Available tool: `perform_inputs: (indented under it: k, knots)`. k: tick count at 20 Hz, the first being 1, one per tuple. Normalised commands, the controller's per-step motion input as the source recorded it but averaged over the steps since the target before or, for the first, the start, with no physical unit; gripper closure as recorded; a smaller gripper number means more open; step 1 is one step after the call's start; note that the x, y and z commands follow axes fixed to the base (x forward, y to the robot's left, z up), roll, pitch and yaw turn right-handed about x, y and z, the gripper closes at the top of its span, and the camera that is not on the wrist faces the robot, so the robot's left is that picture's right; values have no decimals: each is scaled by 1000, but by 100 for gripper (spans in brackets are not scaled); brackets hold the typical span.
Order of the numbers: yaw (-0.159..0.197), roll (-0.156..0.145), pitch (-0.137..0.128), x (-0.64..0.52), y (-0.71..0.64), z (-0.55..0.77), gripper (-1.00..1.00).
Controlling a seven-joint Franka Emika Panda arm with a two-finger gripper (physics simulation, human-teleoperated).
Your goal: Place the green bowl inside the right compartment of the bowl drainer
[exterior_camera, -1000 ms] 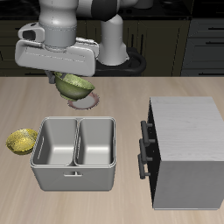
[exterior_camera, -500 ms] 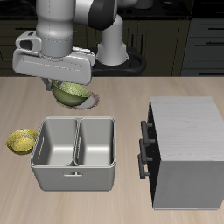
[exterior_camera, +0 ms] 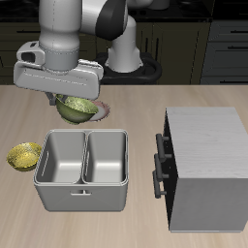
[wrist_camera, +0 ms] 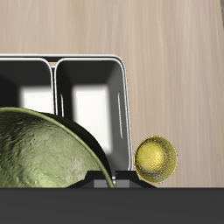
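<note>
Gripper (exterior_camera: 64, 97) is clamped on the green bowl (exterior_camera: 77, 108), which hangs tilted and clear of the table (exterior_camera: 136, 126). The bowl drainer (exterior_camera: 84, 170) sits below the gripper, nearer the table's front edge, both bins visible past the bowl in the wrist view. A smaller yellow bowl (wrist_camera: 156, 159) rests on the table just beside the drainer's outer wall. A grey cabinet (exterior_camera: 203, 165) stands well apart from the gripper, beside the drainer.
</note>
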Motion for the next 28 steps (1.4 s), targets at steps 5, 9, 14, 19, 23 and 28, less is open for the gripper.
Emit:
perform_inputs:
  k: [5,9,14,19,23,28]
  knots:
    - [-2,-4,11,-19,-22,-89,100]
    - [2,-15,19,-49,-102,-133,100]
    - [1,-11,8,-26,-44,-70,100]
    - [-3,1,29,1,-18,-250,100]
    - [-5,-10,31,-1,-39,-209,100]
    - [8,-18,25,-12,-53,-162,100]
